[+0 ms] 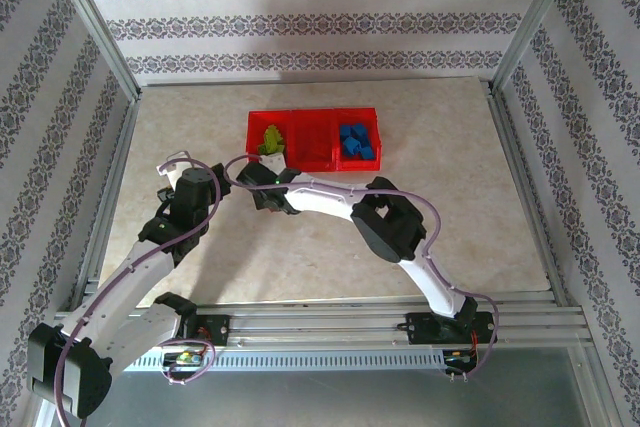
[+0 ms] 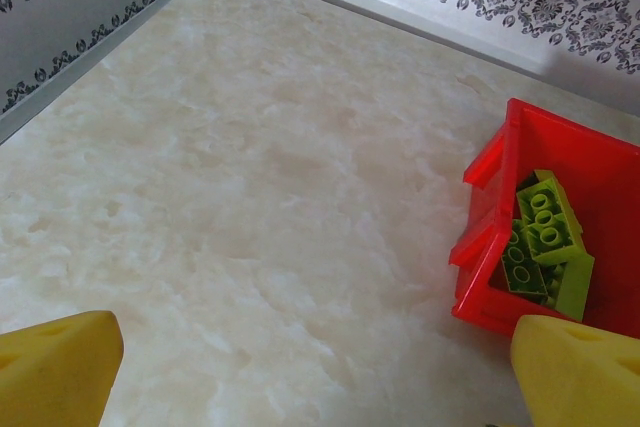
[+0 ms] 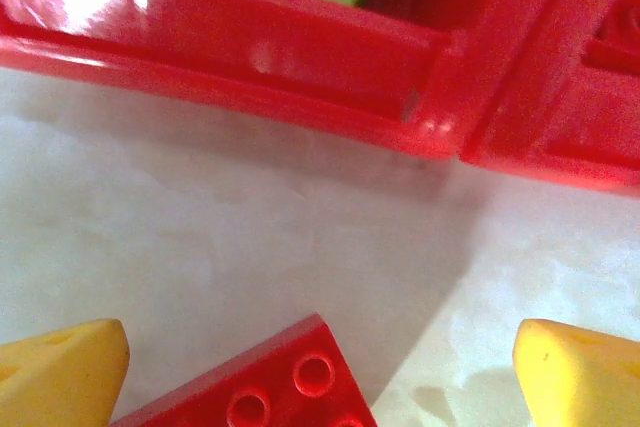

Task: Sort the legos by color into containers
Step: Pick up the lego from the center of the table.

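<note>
The containers (image 1: 330, 159) are three joined red bins at the table's far middle. Lime green legos (image 1: 270, 138) fill the left bin and blue legos (image 1: 357, 142) the right one. What lies in the middle bin I cannot tell against its red floor. My right gripper (image 1: 262, 179) hovers low just in front of the left bin, open. In the right wrist view a red lego (image 3: 265, 392) lies on the table between the yellow fingertips (image 3: 60, 367), touching neither, with the bin wall (image 3: 230, 42) beyond. My left gripper (image 1: 190, 179) is open over bare table, left of the tray.
The marble-patterned tabletop (image 1: 450, 217) is fenced by metal rails and patterned walls. In the left wrist view the green legos (image 2: 540, 237) sit in the left bin (image 2: 490, 247) at the right, with my left gripper (image 2: 320, 377) wide open over bare table.
</note>
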You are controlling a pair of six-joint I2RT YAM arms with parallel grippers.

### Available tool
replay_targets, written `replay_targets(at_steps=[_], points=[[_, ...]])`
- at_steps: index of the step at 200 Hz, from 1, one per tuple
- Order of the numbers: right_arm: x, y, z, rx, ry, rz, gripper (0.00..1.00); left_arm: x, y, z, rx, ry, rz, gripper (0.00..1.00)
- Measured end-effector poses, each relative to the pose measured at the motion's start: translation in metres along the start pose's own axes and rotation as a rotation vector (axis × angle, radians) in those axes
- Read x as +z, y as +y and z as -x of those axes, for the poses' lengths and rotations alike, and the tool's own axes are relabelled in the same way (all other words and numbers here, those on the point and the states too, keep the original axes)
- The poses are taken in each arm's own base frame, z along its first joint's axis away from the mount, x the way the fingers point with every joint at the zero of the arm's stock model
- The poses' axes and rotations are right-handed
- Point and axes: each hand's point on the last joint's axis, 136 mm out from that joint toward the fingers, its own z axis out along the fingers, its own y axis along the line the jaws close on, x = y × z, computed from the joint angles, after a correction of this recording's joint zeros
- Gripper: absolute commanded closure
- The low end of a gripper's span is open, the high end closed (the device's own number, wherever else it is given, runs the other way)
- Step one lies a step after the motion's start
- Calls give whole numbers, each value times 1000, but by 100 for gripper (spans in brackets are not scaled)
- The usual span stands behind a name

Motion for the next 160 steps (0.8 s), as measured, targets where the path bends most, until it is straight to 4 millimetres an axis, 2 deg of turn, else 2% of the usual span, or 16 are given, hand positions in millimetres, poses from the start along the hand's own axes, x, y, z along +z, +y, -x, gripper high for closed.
replay_targets(at_steps=[27,60,104,136,160], points=[[-7,-13,-11,-4,17,-12,6,0,0,0,0,0,1,0],[-12,-22,-23,-2,41,-8,18,-2,3,3,-4,-13,10,0],[-17,-33,-38,21,82,16,30,-4,6,8,-12,-35,22,0],[-21,-39,-49,29,118,33,28,-5,7,8,-12,-38,26,0],[-27,-43,-50,50,125,46,28,-4,7,8,-12,-38,26,0]])
